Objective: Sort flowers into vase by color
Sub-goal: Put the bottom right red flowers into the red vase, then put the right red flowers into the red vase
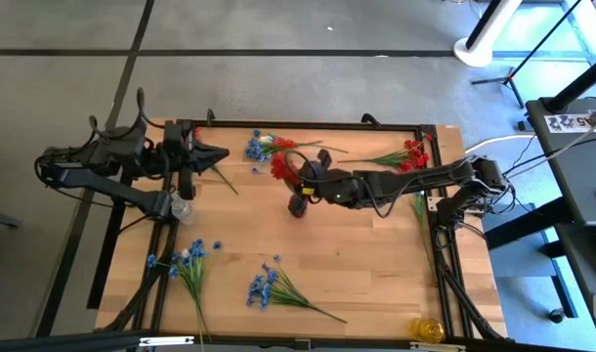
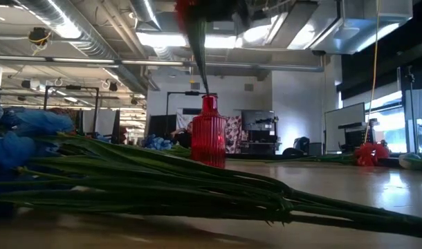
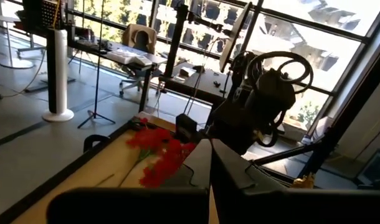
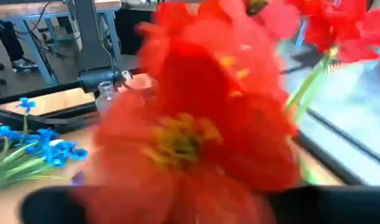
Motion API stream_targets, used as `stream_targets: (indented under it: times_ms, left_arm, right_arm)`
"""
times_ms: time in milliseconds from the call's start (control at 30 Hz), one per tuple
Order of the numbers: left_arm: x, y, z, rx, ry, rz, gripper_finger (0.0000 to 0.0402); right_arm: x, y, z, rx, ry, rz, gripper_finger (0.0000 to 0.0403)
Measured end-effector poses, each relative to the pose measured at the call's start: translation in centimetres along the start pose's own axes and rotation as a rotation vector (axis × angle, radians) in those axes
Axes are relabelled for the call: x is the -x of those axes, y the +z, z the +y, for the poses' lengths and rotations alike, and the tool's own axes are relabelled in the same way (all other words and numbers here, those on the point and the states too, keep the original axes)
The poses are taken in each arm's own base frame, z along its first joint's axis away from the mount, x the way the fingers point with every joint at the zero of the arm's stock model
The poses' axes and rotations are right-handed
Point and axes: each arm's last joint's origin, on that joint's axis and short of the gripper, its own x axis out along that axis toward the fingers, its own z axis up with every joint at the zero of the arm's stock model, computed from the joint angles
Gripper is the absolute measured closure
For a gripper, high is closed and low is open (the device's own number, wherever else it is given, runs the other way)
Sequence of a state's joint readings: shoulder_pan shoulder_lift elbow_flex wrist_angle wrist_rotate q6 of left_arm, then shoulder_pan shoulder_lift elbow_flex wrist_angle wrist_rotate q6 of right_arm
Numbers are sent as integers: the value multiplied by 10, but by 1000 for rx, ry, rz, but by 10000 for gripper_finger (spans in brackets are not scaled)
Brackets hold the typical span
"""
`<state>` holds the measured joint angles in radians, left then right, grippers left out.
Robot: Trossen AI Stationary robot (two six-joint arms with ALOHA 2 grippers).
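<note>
A red flower sprig (image 1: 283, 168) stands over the ribbed red vase (image 2: 209, 138), and its green stem (image 2: 200, 62) runs down into the vase's neck. My right gripper (image 1: 305, 177) is right at the sprig's blooms, above the vase. Those red blooms (image 4: 196, 118) fill the right wrist view and hide the place of contact. My left gripper (image 1: 223, 154) hovers shut and holds nothing at the far left, pointing level toward the table's right. It also shows in its own wrist view (image 3: 210, 144).
Blue flower sprigs lie at the far middle (image 1: 262, 147), near left (image 1: 189, 259) and near middle (image 1: 267, 288). More red sprigs (image 1: 405, 154) lie at the far right. A clear vase (image 1: 182, 207) stands by the left arm. A yellow vase (image 1: 427, 330) stands at the near right corner.
</note>
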<state>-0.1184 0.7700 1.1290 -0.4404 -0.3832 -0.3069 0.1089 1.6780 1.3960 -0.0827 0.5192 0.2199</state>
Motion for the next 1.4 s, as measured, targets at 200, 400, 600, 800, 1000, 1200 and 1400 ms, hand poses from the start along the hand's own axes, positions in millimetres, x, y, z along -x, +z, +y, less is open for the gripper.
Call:
stream_targets:
  times_ms: [200, 400, 600, 800, 1000, 1200, 1400]
  left_arm:
    - [1, -3, 2, -12, 8, 29, 401]
    - [4, -4, 3, -20, 7, 44, 401]
    - [4, -5, 3, -25, 10, 55, 401]
    - [1, -10, 4, -13, 28, 106, 401]
    - [-7, -20, 3, 37, 55, 195, 401]
    - [-19, -28, -2, 127, 45, 263, 401]
    - [-27, -36, -10, 137, 31, 312, 401]
  right_arm:
    - [11, 7, -2, -59, 2, 176, 228]
    - [39, 40, -8, -50, 48, 348, 146]
    - [75, 80, -37, -200, -159, 360, 94]
    - [78, 58, -113, -507, -633, 526, 101]
    - [40, 2, -184, -896, -972, 560, 119]
    - [11, -73, -238, -1287, -1107, 569, 122]
    - [17, -126, -263, -1550, -1332, 510, 123]
